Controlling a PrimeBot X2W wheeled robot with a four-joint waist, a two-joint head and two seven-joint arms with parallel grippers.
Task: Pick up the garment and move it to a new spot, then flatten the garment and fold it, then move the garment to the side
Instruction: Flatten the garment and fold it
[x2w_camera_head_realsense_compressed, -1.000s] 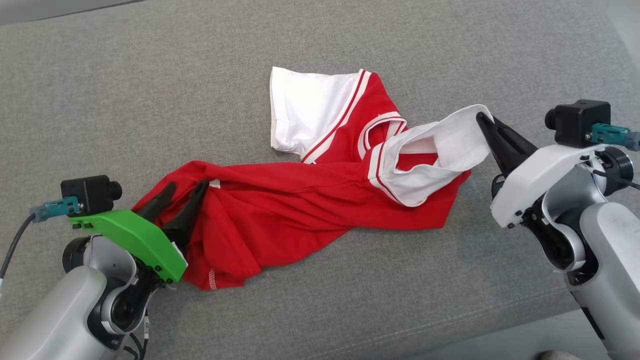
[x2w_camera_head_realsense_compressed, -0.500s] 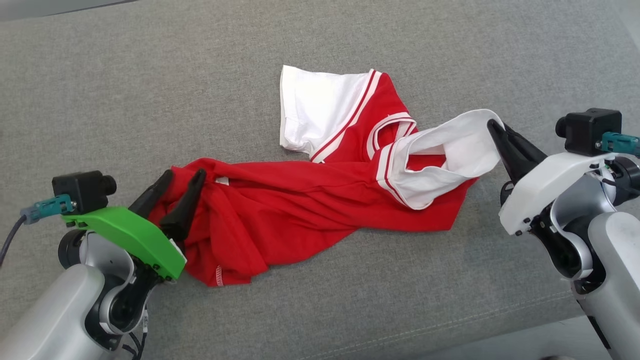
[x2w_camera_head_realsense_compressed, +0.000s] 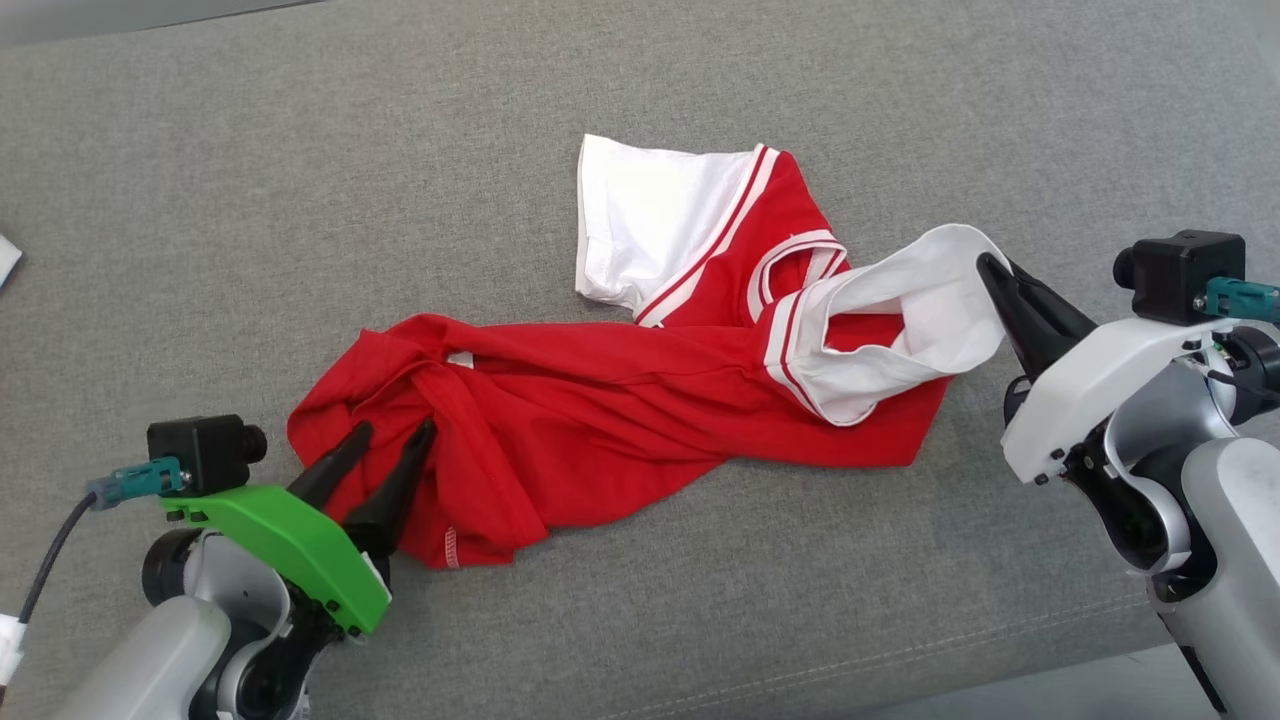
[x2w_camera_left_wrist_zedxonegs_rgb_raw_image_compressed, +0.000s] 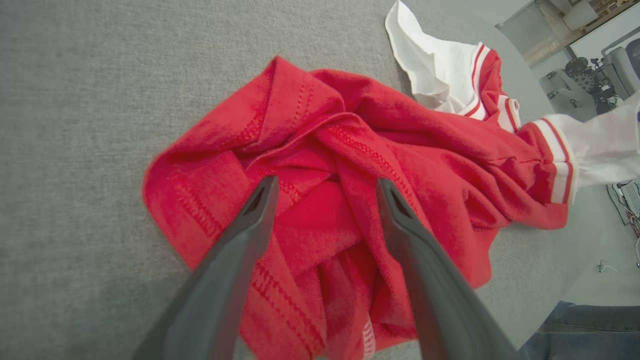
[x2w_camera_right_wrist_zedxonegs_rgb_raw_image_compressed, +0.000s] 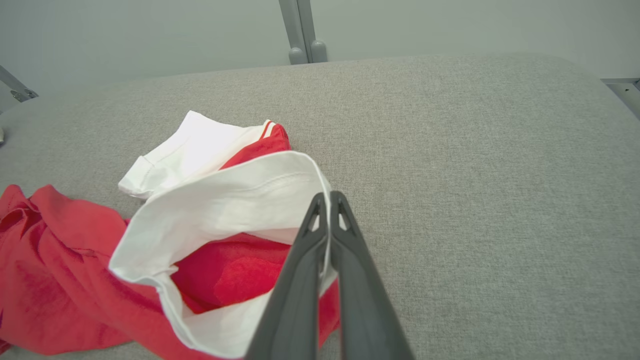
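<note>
The garment (x2w_camera_head_realsense_compressed: 620, 410) is a red shirt with white sleeves, lying crumpled and twisted across the grey cushion. My left gripper (x2w_camera_head_realsense_compressed: 392, 437) stands open over its bunched red hem end at lower left, and the left wrist view shows red folds (x2w_camera_left_wrist_zedxonegs_rgb_raw_image_compressed: 325, 210) between the two dark fingers (x2w_camera_left_wrist_zedxonegs_rgb_raw_image_compressed: 250, 225). My right gripper (x2w_camera_head_realsense_compressed: 990, 266) is shut on the edge of a white sleeve (x2w_camera_head_realsense_compressed: 920, 300) at the right, lifting it a little; the right wrist view shows that sleeve (x2w_camera_right_wrist_zedxonegs_rgb_raw_image_compressed: 225, 205) pinched between its closed fingers (x2w_camera_right_wrist_zedxonegs_rgb_raw_image_compressed: 325, 240). The other white sleeve (x2w_camera_head_realsense_compressed: 650, 215) lies flat at the back.
The grey fabric surface (x2w_camera_head_realsense_compressed: 300, 200) spreads wide to the left and behind the shirt. Its stitched front edge (x2w_camera_head_realsense_compressed: 900, 660) runs near the bottom right. A small white thing (x2w_camera_head_realsense_compressed: 6, 262) shows at the far left edge.
My left gripper has drawn back toward me along the red hem, still open. The right gripper keeps its hold on the white sleeve and has barely moved; the camera has shifted slightly.
</note>
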